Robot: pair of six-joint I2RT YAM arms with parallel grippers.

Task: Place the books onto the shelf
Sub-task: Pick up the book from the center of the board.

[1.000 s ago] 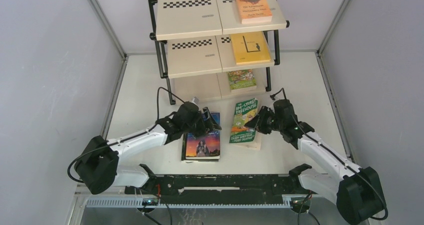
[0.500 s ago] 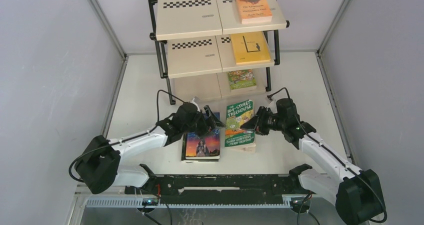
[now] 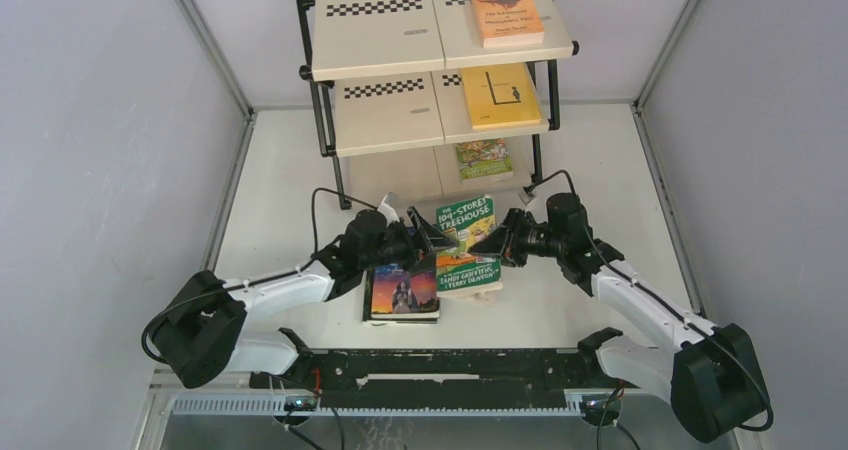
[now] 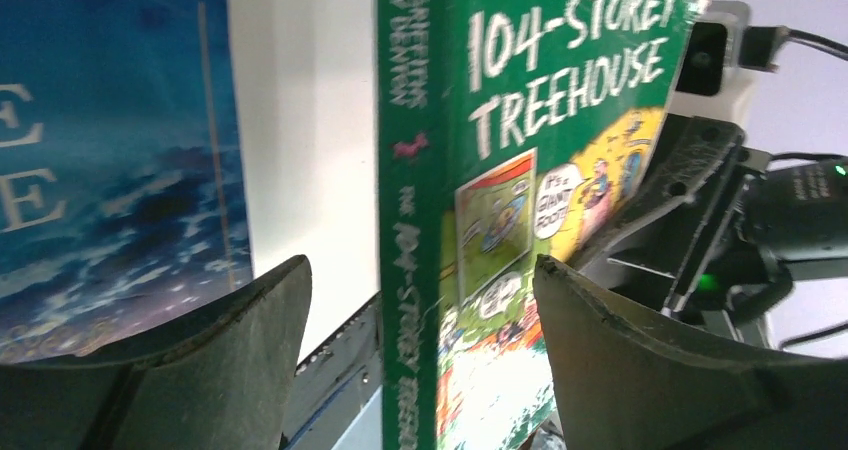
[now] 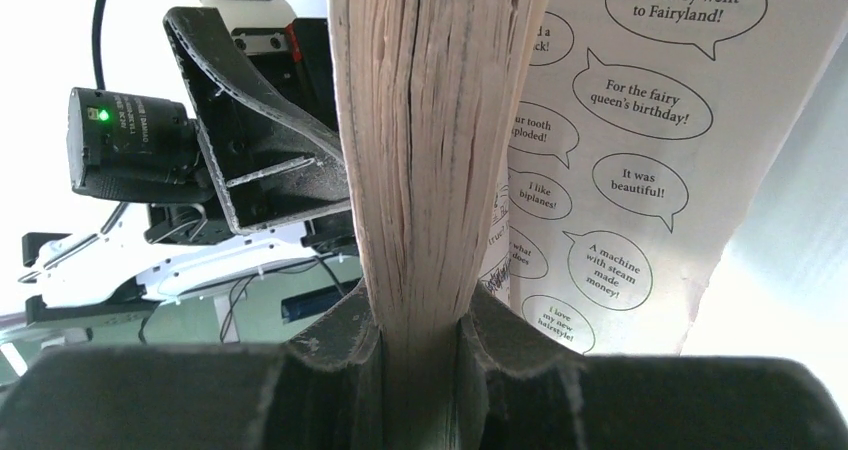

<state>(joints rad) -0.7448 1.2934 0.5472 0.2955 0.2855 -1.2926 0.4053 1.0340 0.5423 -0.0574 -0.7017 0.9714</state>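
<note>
In front of the shelf's lowest tier, lifted off the table — the green "104-Storey Treehouse" book (image 3: 463,242) hangs tilted. Its front cover faces up toward the overhead camera and its spine faces the left arm. Over the last second it has travelled leftward from a steeper tilt farther right, and its far end has come up.

The right gripper (image 3: 500,242) is clamped on the page-edge side. The right wrist view shows its fingers (image 5: 345,330) pinching the page block, with the back cover peeling loose to one side. The left gripper (image 3: 425,232) has swung in to meet the book and spread wider. In the left wrist view its jaws stand apart on either side of the spine, neither pad touching as far as I can tell. This reads as a handover or two-handed re-grip being set up — the book is not yet shared.

Just below and left, a dark-covered book (image 3: 405,292) lies flat on the table (image 3: 600,170), unmoved.

The shelf (image 3: 380,45) holds an orange book (image 3: 506,12) on top, a yellow book (image 3: 498,96) in the middle and another green cartoon book (image 3: 483,159) at the bottom, all on the right half.

Judgement: three books are shelved and at least two remain. The one-sided pinch looks liable to let the book sag until the left jaws close.
</note>
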